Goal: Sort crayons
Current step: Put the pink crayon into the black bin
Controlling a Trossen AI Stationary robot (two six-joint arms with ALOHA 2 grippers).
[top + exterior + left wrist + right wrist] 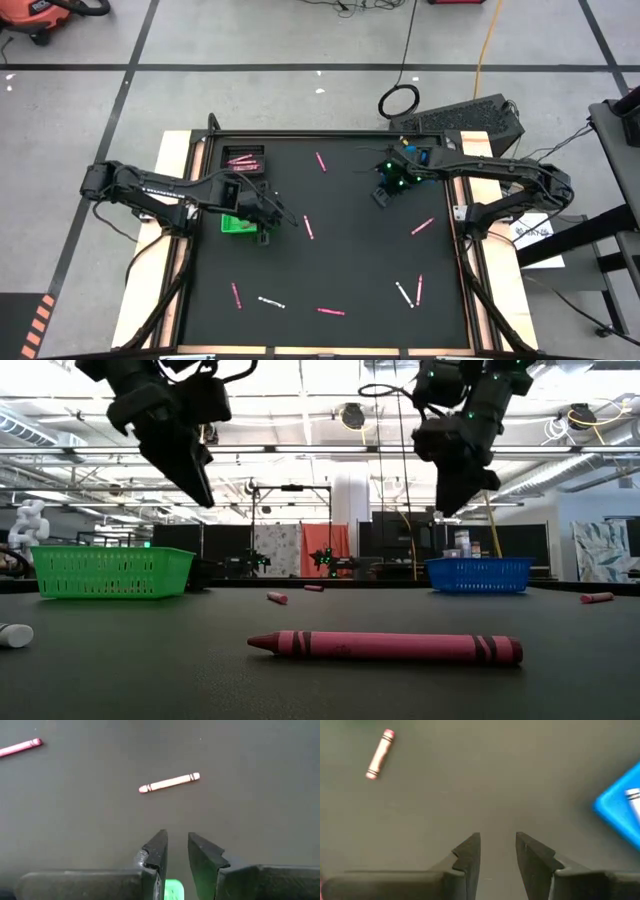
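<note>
Pink crayons lie scattered flat on the black table top (350,250): one near my left gripper (309,228), one at the far middle (320,160), one at the right (422,226), and others near the front (331,311). White crayons (271,300) (403,293) lie near the front. My left gripper (288,217) hovers above the table beside the green tray (237,224), open a little and empty. In its wrist view (177,855) a pink crayon (169,782) lies ahead. My right gripper (382,196) hovers near the blue tray (420,155), open and empty (497,855).
A dark tray (243,160) at the far left holds a few pink crayons. The blue tray (620,805) holds a white crayon. In the low view a pink crayon (385,647) lies close to the camera, with the green tray (110,572) and blue tray (478,574) behind it.
</note>
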